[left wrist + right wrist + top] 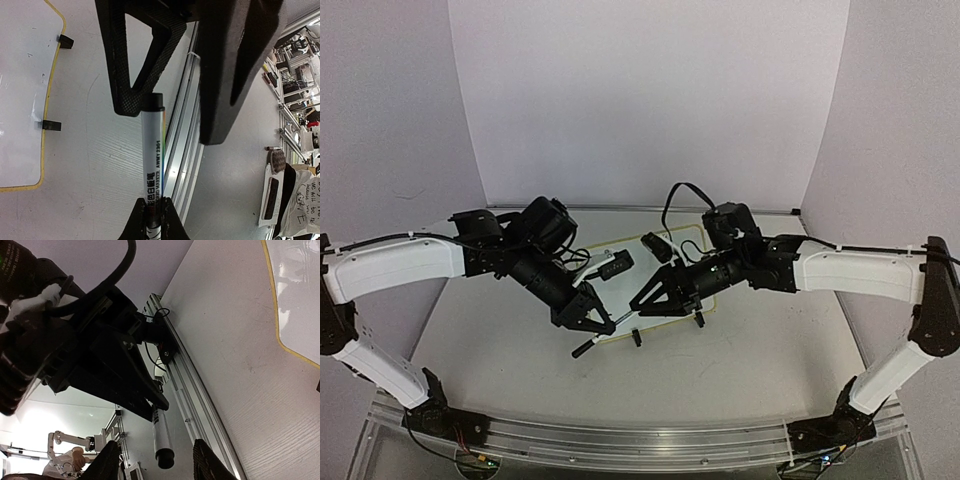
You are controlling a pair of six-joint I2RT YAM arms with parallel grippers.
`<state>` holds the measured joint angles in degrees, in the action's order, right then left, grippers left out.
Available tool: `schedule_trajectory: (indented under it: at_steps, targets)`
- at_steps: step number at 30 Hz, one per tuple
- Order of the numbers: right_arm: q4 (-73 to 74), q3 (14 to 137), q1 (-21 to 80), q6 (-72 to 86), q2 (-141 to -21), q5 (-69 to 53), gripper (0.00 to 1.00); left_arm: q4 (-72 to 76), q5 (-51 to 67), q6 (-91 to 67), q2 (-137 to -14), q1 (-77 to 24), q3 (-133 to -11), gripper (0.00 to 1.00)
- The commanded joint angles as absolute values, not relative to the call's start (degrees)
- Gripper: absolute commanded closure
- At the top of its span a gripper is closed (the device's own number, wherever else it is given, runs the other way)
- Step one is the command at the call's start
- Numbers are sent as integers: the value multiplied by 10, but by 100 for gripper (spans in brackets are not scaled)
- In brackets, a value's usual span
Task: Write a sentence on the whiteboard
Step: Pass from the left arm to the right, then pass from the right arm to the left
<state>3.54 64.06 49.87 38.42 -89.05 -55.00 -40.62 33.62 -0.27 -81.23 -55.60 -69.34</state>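
Observation:
My left gripper (pixel 600 325) (pixel 152 212) is shut on a white marker (pixel 620 322) (pixel 152 150) with black print and holds it above the table in front of the whiteboard (pixel 665 262). My right gripper (pixel 635 308) (pixel 159 462) is open; its fingers (pixel 135 60) stand on either side of the marker's black end (pixel 155 102) (pixel 165 458), apart from it. The whiteboard has a pale-yellow rim (pixel 47 100) (pixel 272 300) and two black clip feet (pixel 637 338). The parts of the board that show are blank; no sentence shows. The arms hide most of it from above.
An aluminium rail (pixel 620 440) (pixel 187 150) (pixel 200 405) runs along the table's near edge. White walls (pixel 650 100) close off the back and sides. Lab clutter (pixel 295 150) lies beyond the table edge.

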Motion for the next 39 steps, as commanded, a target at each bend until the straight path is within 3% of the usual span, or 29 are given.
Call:
schedule_trajectory:
  at_steps: [1,4,12,14,17,18,22,28,32,36,39]
  targets:
    - [7,663,508,389,-906,-568,57,-410,368,21,-821,-562,-727,100]
    - [4,665,513,390,-913,-569,64,-415,373,25,-829,-563,-734,100]
    - [-17,659,519,394,-921,-574,100,-388,337,15,-828,-564,-726,99]
    - [-17,651,519,387,-912,-546,100,-359,305,-12,-818,-564,-708,85]
    - [-19,634,515,376,-882,-486,100,-285,240,-71,-788,-563,-664,36]
    - [-22,627,512,375,-870,-466,100,-246,228,-98,-773,-563,-641,27]
    - [-79,590,496,393,-824,-425,100,-119,217,-197,-720,-560,-566,11]
    - [-164,552,490,408,-787,-449,100,-19,251,-301,-673,-533,-499,6]
    - [-198,539,490,412,-773,-455,100,59,334,-354,-658,-512,-470,9]
    - [-214,528,489,415,-758,-453,100,70,370,-369,-644,-504,-467,32]
    - [-221,518,489,415,-744,-445,100,78,383,-383,-629,-493,-453,42]
